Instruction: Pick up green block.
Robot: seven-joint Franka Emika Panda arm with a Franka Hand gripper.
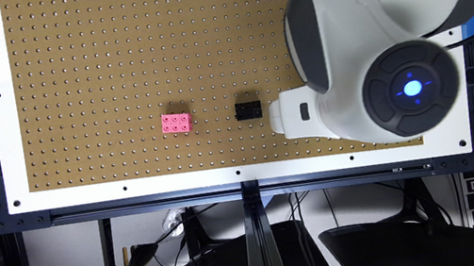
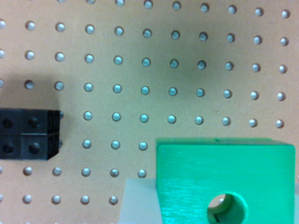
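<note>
One arm [image 1: 374,35] hangs over the pegboard's [image 1: 110,53] edge, green block [image 2: 226,179] close under the wrist, black brick [image 2: 29,134] nearby; can't tell the claw's state.

On the pegboard [image 1: 113,76], the studded brick [image 1: 177,123] is lying at nine o'clock of the second studded brick [image 1: 247,110], well apart; the arm's white end [image 1: 292,117] is sitting just beside that second brick, at three o'clock.
</note>
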